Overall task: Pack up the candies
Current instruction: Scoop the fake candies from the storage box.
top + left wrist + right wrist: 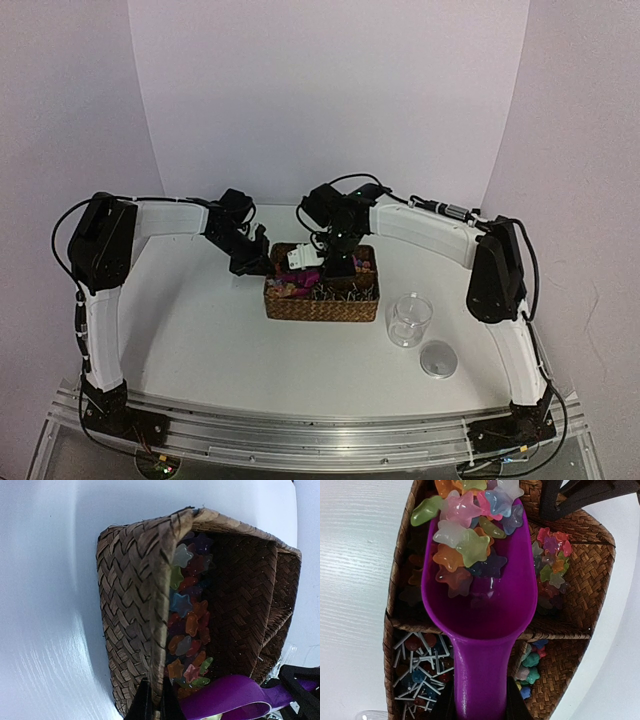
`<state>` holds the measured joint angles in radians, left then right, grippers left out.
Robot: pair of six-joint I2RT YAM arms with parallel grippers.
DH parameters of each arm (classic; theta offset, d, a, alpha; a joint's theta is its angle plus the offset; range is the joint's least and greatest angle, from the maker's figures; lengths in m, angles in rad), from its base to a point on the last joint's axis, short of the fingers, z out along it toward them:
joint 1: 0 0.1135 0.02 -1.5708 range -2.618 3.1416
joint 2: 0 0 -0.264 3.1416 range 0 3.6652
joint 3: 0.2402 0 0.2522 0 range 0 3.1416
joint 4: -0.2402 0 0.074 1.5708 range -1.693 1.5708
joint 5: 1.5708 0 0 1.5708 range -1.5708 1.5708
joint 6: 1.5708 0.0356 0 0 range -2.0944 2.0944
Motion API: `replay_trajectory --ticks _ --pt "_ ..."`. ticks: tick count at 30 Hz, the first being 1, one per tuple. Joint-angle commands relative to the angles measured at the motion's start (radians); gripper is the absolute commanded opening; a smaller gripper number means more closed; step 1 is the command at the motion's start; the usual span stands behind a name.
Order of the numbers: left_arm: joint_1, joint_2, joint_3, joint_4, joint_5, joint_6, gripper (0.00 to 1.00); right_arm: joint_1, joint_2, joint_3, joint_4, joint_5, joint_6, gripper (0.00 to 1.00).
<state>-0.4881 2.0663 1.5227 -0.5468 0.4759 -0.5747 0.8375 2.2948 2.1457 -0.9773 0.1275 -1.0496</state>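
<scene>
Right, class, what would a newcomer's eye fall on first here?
The purple scoop, heaped with star-shaped candies, sits in the right pincer above the wicker basket. The left pincer clamps the basket's wall. A clear cup and lid stand right of the basket.

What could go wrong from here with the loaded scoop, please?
1. The candies sit heaped at the front lip of the scoop, some overhanging; a tilt or jerk by the right gripper could spill them.
2. The cup stands apart from the basket, so spills between the two would likely land on the table.
3. The left gripper pinches the basket wall; a tug might shift it.
</scene>
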Motion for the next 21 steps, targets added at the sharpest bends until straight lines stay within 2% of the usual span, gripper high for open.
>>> replay_trajectory --ticks 1,7,13,21 --pt "0.016 -0.011 -0.011 -0.015 0.012 0.015 0.00 0.009 -0.028 0.057 0.009 0.181 0.006 0.00" --pt "0.016 -0.011 -0.015 -0.015 0.009 0.012 0.00 0.026 -0.055 0.062 0.007 0.207 0.000 0.00" --pt "0.016 -0.014 -0.019 -0.015 0.003 0.013 0.00 0.016 -0.092 -0.029 -0.012 0.240 -0.015 0.00" --pt "0.016 -0.014 -0.022 -0.016 -0.001 0.017 0.00 0.009 -0.117 -0.058 -0.046 0.268 -0.005 0.00"
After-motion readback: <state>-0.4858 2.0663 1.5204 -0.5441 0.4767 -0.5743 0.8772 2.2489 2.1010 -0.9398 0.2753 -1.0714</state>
